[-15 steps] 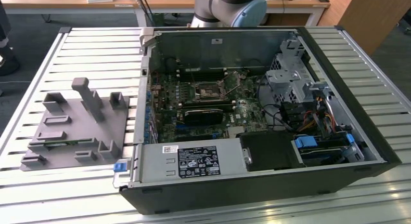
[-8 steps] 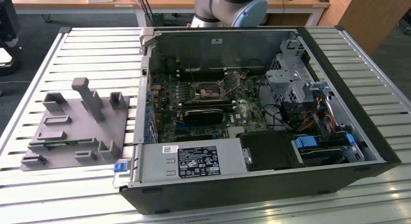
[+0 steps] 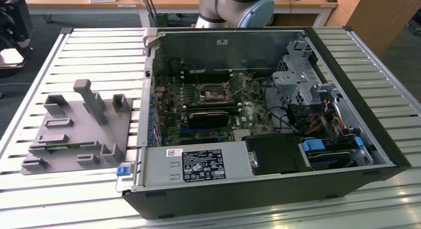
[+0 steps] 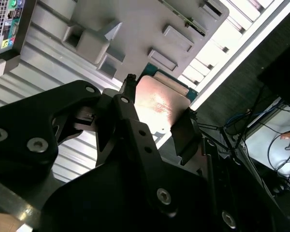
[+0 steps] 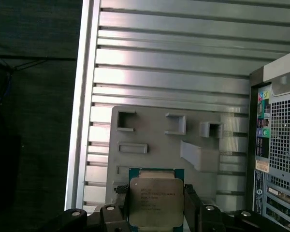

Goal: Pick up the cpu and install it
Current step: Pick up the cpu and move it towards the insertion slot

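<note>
Outside, in the exterior view, we see an open black desktop computer case (image 3: 263, 202) lying on a slatted aluminium table (image 3: 98, 51). Its square metal-framed socket (image 3: 214, 94) sits bare on the green motherboard. A flat grey plastic tray (image 3: 79, 125) with raised holders lies on the table at the exterior view's left, just beside the case.

Closer, in the second wrist view, the black two-fingered gripper (image 4: 158, 96) is clamped on the small flat square cpu (image 4: 159, 104), with its silvery-grey metal lid and green rim. The fingers (image 4: 183, 133) are spread wide, one against each of two opposite edges. The grey tray shows beyond the chip.

Looking down in the first wrist view, we find the cpu (image 5: 154, 200) level between the fingers (image 5: 192, 200), lid toward the camera. The tray lies below it on the table slats, and the case's perforated rear panel (image 5: 280, 145) stands off to one side. We judge the chip to be lifted clear of the tray, though we cannot see its underside.

By our reading, the pick-up is done and the install is not: the cpu hangs over the tray, well apart from the socket. Seating it would call for keeping the chip flat, squaring its edges to the socket frame and lowering it gently without dragging across the contacts.
</note>
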Tool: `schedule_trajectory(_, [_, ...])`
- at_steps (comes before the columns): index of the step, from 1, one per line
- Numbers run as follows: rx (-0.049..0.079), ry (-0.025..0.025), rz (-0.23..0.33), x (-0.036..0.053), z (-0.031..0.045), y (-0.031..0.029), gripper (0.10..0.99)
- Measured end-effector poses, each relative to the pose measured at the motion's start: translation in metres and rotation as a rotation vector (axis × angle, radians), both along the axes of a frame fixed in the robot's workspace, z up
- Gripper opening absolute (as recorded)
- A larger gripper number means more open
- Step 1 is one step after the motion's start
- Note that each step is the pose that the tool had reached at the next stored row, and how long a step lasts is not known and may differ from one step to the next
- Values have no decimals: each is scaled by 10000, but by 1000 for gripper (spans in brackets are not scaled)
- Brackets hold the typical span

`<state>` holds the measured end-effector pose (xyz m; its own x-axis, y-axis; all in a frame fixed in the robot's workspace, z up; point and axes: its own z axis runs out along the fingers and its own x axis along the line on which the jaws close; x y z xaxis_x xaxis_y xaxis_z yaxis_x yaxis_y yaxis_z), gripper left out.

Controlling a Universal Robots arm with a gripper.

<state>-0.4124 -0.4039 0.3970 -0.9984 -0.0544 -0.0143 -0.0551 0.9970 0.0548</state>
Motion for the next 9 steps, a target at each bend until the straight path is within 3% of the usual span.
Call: schedule_trajectory(9, [0,0,0,184,0,8,541])
